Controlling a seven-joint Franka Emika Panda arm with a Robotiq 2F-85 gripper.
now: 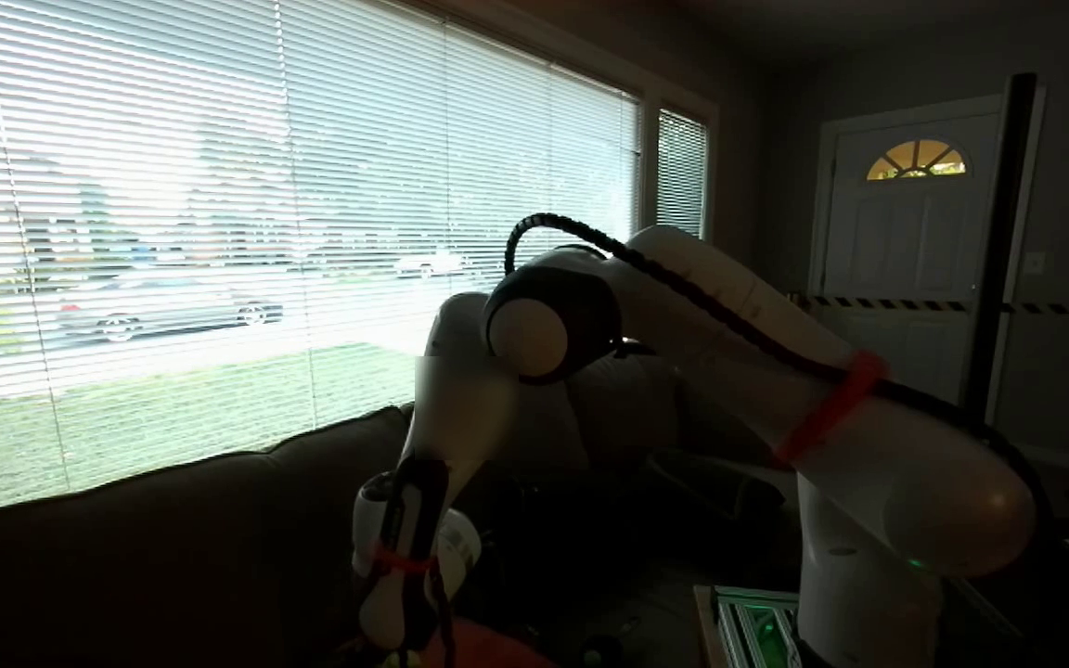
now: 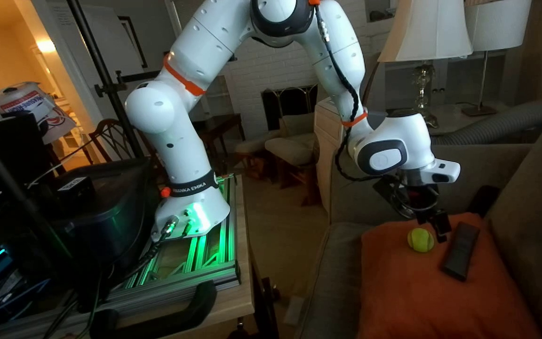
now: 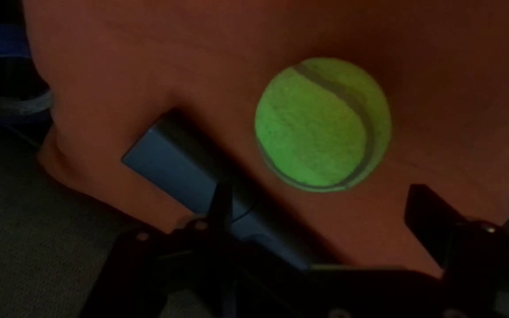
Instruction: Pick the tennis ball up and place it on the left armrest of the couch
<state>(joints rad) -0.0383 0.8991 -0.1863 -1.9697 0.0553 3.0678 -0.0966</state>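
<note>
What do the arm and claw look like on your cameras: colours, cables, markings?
In an exterior view the arm is white and smoothly rounded, with dark rings at joints, orange bands and a dark cable along it. A dark collar low on it reads FRANKA EMIKA. In the wrist view the claw looks black, with angular fingers; finer detail is too dark to tell.

- Tennis ball (image 3: 323,126): yellow-green, curved grayish seam facing my wrist view, resting below me on the orange cushion (image 2: 417,296).
- Couch (image 2: 337,278): dark brown, upholstered, the cushion on its seat.
- Left armrest (image 2: 487,165): broad, padded, near the cushion.
</note>
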